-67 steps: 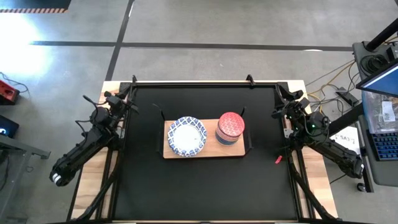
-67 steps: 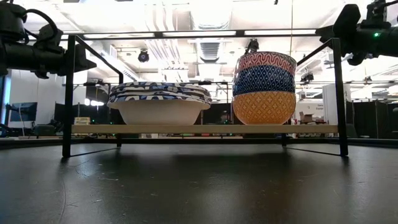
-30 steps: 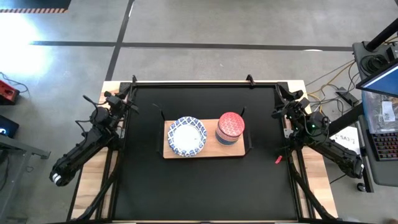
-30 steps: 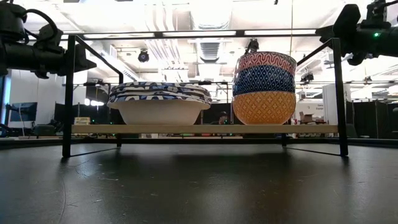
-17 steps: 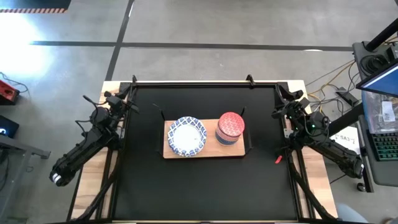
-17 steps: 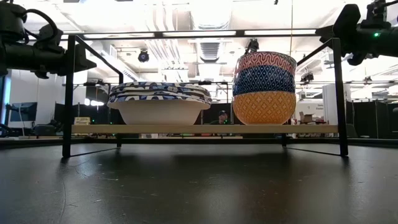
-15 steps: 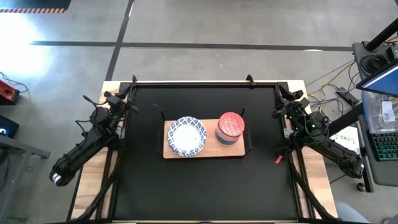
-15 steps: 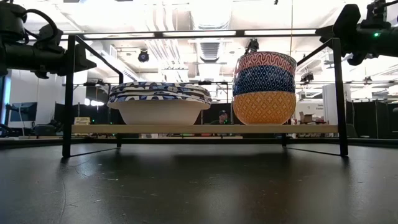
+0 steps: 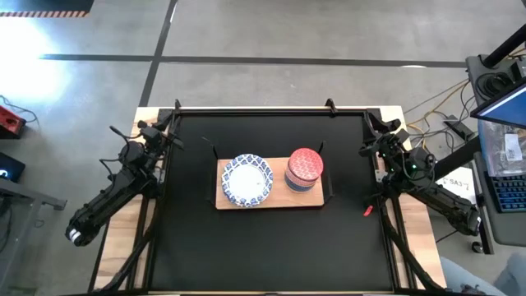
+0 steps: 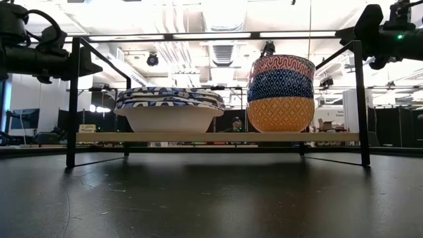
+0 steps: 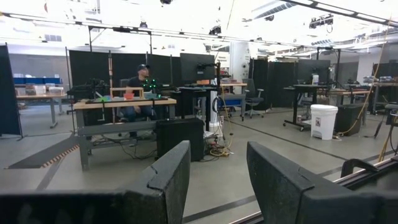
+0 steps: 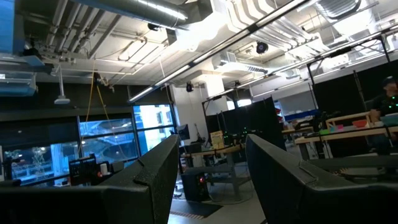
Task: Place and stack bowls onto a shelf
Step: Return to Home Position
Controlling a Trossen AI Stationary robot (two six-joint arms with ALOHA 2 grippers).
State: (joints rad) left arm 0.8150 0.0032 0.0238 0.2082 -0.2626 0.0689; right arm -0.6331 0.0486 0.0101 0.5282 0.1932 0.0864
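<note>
Bowls in two stacks (three small ones showing), one shelf

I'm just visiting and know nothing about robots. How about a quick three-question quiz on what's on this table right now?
1. True or false: the left gripper and the right gripper are both open and hold nothing.
2. Which bowl is at the bottom of the stack of small bowls on the shelf? A) red B) blue C) orange
3. Fill in: seen from above, the wide patterned bowls stand on the robot's ___ side of the shelf.

Key: 1 true; 2 C, the orange bowl; 3 left.
</note>
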